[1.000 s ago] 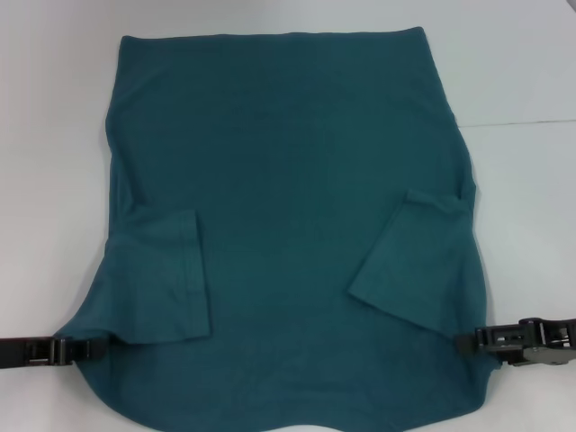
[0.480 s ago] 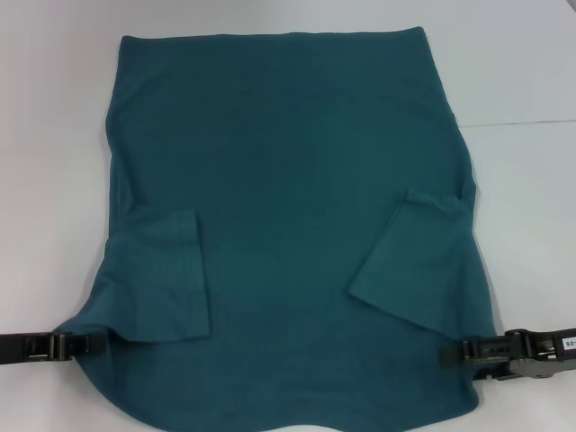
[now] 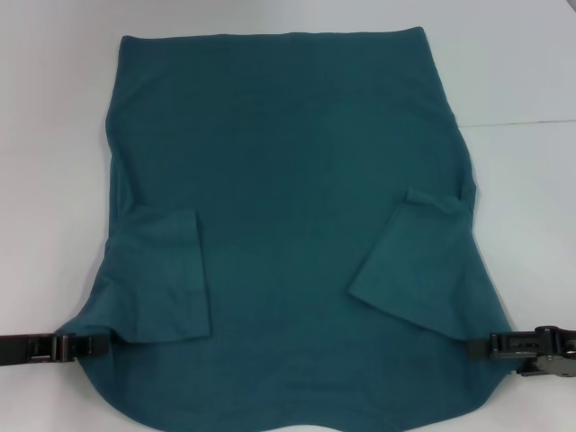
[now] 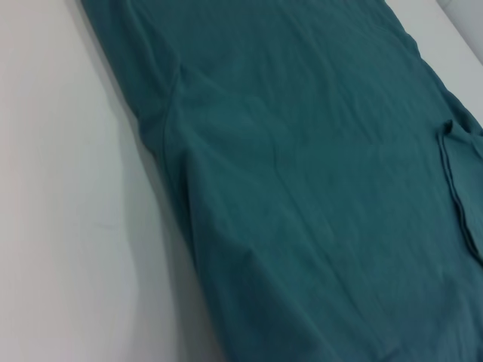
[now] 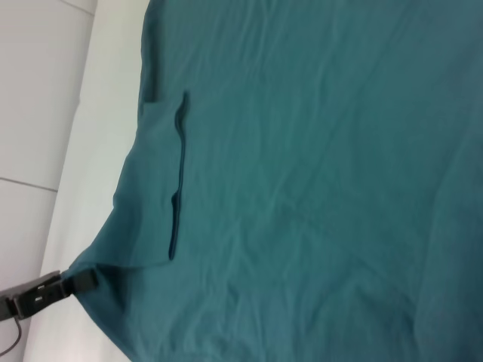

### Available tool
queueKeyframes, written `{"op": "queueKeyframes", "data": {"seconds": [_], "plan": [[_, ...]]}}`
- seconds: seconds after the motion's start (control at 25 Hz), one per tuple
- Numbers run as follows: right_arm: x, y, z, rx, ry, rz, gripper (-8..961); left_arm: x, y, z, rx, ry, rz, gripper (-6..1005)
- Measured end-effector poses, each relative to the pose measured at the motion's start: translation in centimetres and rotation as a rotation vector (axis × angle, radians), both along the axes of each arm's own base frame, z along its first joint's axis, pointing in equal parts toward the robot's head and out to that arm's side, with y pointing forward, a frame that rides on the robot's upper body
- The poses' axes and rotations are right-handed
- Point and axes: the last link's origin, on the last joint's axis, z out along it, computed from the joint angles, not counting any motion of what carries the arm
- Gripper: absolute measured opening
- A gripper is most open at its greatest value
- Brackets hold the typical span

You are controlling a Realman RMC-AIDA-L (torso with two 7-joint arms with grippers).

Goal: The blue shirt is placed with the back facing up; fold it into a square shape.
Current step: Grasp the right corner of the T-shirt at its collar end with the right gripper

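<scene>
- The blue shirt (image 3: 288, 180) lies flat on the white desk (image 3: 54, 135), back up, both sleeves already turned in over the body.
- I judge I'm at the lengthwise fold: each gripper sits at a shoulder corner near the collar end.
- My left gripper (image 3: 79, 346) is pinched on the shirt's left corner; my right gripper (image 3: 481, 343) touches the right corner, but I cannot tell its grip.
- Next I'd need both corners lifted together and carried evenly toward the hem.

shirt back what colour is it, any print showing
Plain dark teal-blue, no print visible on the blue shirt; the head view shows it best.
</scene>
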Motion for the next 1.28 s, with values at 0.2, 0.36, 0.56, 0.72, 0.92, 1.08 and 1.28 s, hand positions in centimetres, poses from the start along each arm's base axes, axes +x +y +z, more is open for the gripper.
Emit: {"op": "queueKeyframes", "data": {"seconds": [0.2, 0.36, 0.56, 0.72, 0.92, 1.08, 1.28], "plan": [[0.5, -0.1, 0.3, 0.025, -0.002, -0.019, 902, 0.0, 0.0, -0.1, -0.001, -0.002, 0.001, 17], [1.0, -0.2, 0.3, 0.057, -0.016, -0.027, 803, 0.0, -0.1, -0.1, -0.004, -0.004, 0.0, 17], [1.5, -0.7, 0.2, 0.078, -0.017, -0.034, 582, 0.1, -0.1, -0.1, -0.005, -0.004, 0.0, 17], [1.8, -0.9, 0.4, 0.094, -0.015, -0.039, 394, 0.0, 0.0, -0.1, -0.004, -0.002, 0.0, 16], [1.8, -0.9, 0.3, 0.096, -0.017, -0.035, 191, 0.1, 0.1, -0.2, -0.008, -0.006, -0.001, 16], [1.9, -1.1, 0.3, 0.107, -0.016, -0.029, 42, 0.2, 0.1, -0.2, -0.008, -0.007, -0.002, 16], [2.5, -1.6, 0.8, 0.176, -0.007, -0.014, 44, -0.2, -0.3, 0.0, 0.001, -0.023, 0.039, 17]]}}
